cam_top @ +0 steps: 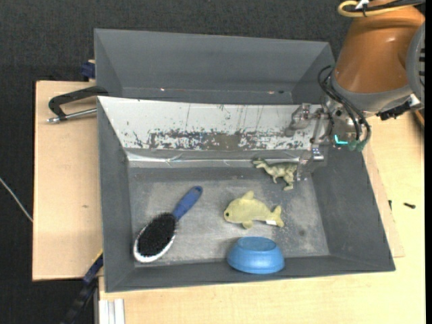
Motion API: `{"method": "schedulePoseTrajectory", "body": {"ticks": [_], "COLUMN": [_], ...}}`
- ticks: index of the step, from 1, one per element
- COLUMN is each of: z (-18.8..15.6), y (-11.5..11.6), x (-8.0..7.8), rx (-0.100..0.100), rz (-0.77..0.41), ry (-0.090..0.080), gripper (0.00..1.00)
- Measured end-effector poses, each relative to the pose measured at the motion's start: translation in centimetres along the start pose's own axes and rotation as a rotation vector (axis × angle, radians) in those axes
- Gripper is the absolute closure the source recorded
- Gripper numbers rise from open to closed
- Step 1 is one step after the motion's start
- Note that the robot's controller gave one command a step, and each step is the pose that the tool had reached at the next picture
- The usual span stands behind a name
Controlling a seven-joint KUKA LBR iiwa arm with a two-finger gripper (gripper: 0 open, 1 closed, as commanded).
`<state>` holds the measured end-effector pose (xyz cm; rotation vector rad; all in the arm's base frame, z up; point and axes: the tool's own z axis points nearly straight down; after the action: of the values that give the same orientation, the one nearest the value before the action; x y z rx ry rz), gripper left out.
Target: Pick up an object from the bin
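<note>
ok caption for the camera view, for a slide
Tool at the bin's back right corner, by a small olive toy animal; plush fish, blue bowl and brush lie apart.

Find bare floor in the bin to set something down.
Bare: back left, behind the blue-handled black hairbrush; right strip beside the yellow plush fish. Crowded: round blue bowl at front, olive toy lizard beside the gripper.

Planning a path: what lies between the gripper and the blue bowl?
In the camera view, the yellow plush fish lies between the gripper and the blue bowl; a small tan toy animal sits beside the gripper.
</note>
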<state>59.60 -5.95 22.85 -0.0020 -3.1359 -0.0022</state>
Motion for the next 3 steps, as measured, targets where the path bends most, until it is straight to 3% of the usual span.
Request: {"method": "schedulePoseTrajectory", "body": {"ticks": [1, 2, 3], "z": [13.0, 15.7, 15.7], "y": [-0.8, 3.8, 3.7], "x": [3.2, 7.3, 7.4], "rx": [-0.003, 0.002, 0.002], "rz": [0.075, -0.315, -0.315], "ry": [-0.003, -0.011, -0.008], "gripper": [0.0, 0.0, 1.0]}}
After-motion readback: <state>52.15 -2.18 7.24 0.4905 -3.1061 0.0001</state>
